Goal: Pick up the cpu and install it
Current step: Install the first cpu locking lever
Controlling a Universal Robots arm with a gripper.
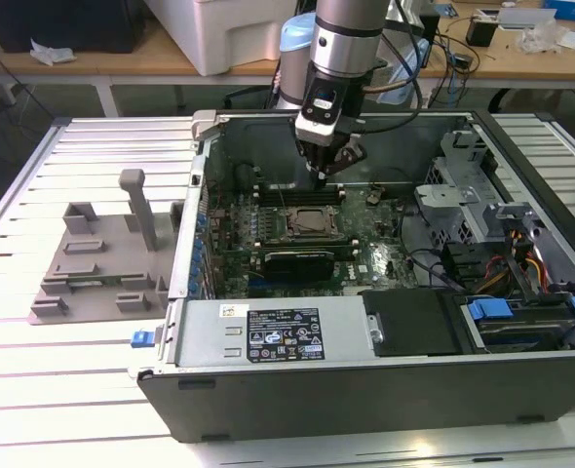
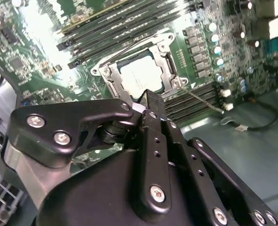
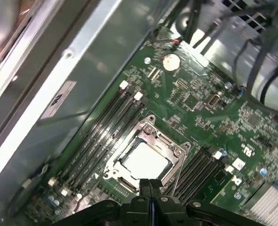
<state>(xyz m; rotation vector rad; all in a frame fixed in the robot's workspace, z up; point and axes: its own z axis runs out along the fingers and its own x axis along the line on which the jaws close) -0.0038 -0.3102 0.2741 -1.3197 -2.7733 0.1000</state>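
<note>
**A:** Gripper (image 1: 326,174) first: how do its fingers stand?

**B:** Pressed together tip to tip, with nothing between them. In the first wrist view the two meet in a single seam.

**A:** So where is the cpu?

**B:** The cpu (image 3: 144,160) lies flat, pale top up, inside the metal socket frame (image 3: 177,147) on the motherboard (image 1: 390,258). The gripper is not holding it.

**A:** Which way from the tips?

**B:** Almost straight below. In both wrist views the closed tips hang over one edge of the frame, with the chip just beyond them. The exterior view shows a gap between them, so I judge they are not touching.

**A:** Any long axis to line up with?

**B:** The chip is square, so it has none. Its sides run parallel to the memory slots (image 3: 106,129) that flank the frame.

**A:** And further out?

**B:** The open computer case (image 1: 365,390) surrounds it all. A grey tray (image 1: 93,263) sits outside the case, well apart, on the exterior view's left.
</note>
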